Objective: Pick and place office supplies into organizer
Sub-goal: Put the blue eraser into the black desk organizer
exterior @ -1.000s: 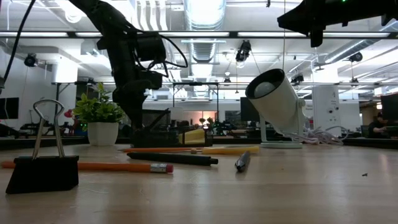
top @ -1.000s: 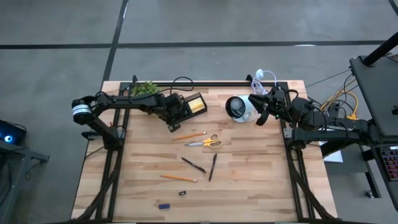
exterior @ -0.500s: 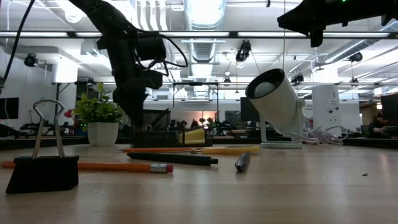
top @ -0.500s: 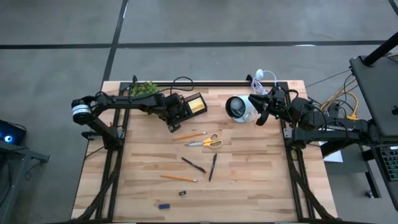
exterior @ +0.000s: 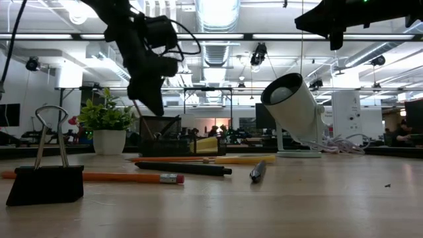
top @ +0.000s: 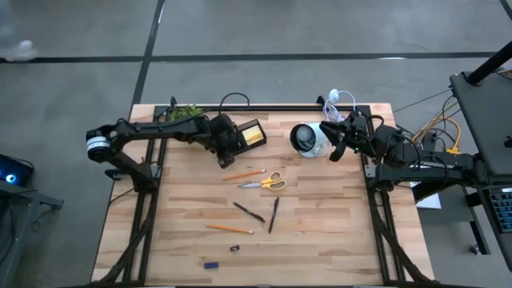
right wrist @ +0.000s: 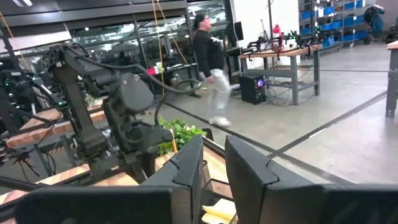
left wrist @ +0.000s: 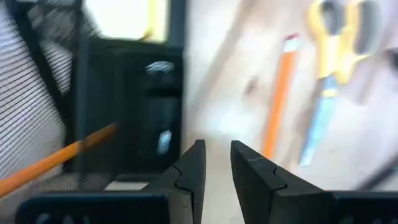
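Note:
The black mesh organizer [top: 244, 136] stands at the table's far side with a yellow sticky-note block [top: 252, 134] in it. An orange pencil [left wrist: 59, 158] leans inside one compartment. My left gripper [top: 223, 152] [left wrist: 216, 152] hovers just above the organizer's near-left corner [exterior: 156, 106], open by a narrow gap and empty. On the table lie an orange pencil [top: 244, 174], the yellow-handled scissors [top: 264, 182], two dark pens [top: 249, 211] [top: 274, 214], a second pencil [top: 230, 229], a binder clip [top: 234, 248] and a blue bit [top: 210, 264]. My right gripper [top: 334, 152] [right wrist: 214, 158] waits at the far right, slightly open and empty.
A white round cup-like lamp [top: 307, 138] sits tilted beside my right gripper, with a white coiled cable [top: 336, 100] behind it. A small green plant [top: 186, 114] stands left of the organizer. The table's near half holds only the scattered supplies. A person walks in the room beyond [right wrist: 208, 68].
My left gripper has risen from the organizer's compartments and now hangs clear above it, with the arm drawn slightly toward the table's left. The organizer has stayed in place. My right arm has kept still.

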`<move>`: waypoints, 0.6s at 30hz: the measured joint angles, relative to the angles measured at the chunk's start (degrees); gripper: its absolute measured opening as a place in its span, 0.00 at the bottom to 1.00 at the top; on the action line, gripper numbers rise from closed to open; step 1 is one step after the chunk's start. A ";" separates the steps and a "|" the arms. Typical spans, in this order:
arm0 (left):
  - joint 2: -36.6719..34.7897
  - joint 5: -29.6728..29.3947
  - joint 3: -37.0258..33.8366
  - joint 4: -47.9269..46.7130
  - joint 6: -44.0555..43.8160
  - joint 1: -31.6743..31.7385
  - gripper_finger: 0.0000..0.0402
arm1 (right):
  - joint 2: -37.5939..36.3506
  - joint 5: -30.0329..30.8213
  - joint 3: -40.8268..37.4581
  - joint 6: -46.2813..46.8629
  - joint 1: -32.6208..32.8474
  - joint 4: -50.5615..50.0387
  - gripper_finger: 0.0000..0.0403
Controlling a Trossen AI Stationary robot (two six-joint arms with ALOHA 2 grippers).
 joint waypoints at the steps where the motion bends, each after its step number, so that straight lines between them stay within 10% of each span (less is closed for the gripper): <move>1: -0.04 1.54 0.60 0.00 -0.05 -0.15 0.15 | 0.00 0.00 0.00 0.00 0.00 -0.02 0.15; 10: -0.41 15.98 6.92 0.08 -0.10 -3.45 0.15 | 0.00 0.00 0.00 0.00 0.00 -0.02 0.15; 18: -0.41 17.38 11.64 -0.05 -2.92 -9.30 0.15 | 0.00 0.00 0.00 0.00 0.00 -0.02 0.15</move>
